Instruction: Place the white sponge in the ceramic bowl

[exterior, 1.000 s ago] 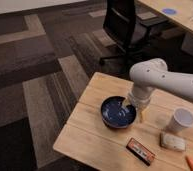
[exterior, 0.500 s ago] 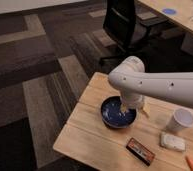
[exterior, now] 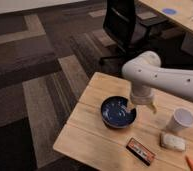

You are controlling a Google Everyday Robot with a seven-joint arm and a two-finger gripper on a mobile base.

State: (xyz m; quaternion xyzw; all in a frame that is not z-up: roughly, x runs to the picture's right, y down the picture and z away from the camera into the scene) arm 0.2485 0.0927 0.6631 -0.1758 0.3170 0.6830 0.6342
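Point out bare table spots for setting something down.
Bare: the near-left strip between ceramic bowl and table edge; the far corner behind the bowl. Crowded: right side, with end effector by the bowl's right rim, paper cup, white sponge, black-and-orange item.

The table (exterior: 97, 90) reads to me as pale wood planks, matt, with a faint grain. The bowl (exterior: 115, 114) is dark blue ceramic and glossy, with light catching its inner wall. The sponge (exterior: 172, 141) looks soft, off-white and matt. The cup (exterior: 182, 120) looks like white paper, also matt. The arm (exterior: 162, 80) has a smooth white shell with a slight sheen, plastic as far as I can tell. The gripper (exterior: 142, 106), just over the bowl's right rim with jaws apart, is a duller beige. The carpet (exterior: 35, 75) is rough-looking cloth in 2 tones, grey and brown.
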